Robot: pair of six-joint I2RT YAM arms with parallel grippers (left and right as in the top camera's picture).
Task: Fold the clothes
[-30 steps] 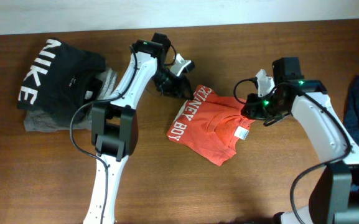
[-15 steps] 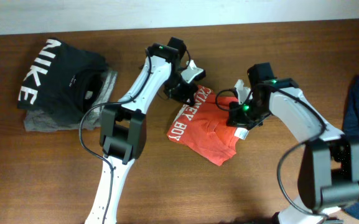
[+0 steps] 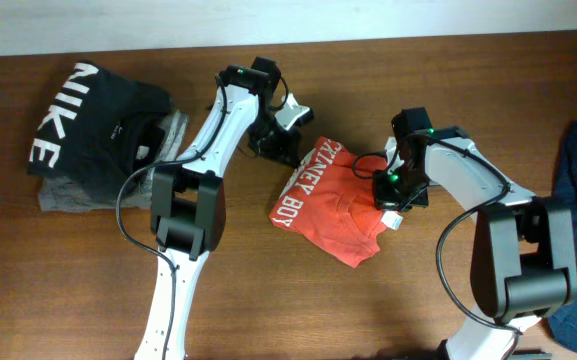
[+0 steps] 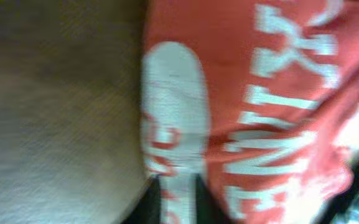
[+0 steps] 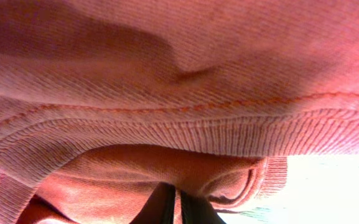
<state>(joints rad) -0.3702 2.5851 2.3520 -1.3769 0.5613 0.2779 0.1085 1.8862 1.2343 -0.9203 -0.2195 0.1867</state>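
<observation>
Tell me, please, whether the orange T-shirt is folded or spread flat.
Folded, roughly: the T-shirt lies as a compact, rumpled bundle, no sleeves spread.

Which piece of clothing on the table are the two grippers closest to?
The red-orange T-shirt with white lettering, mid-table. The black NIKE garment and the grey one under it lie far left, away from both.

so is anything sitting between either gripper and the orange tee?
Nothing visible. The left gripper is at the lettered edge of the orange tee, and the right gripper is at its collar side. Fabric shows in both wrist views. The black NIKE garment lies well off to the left.
</observation>
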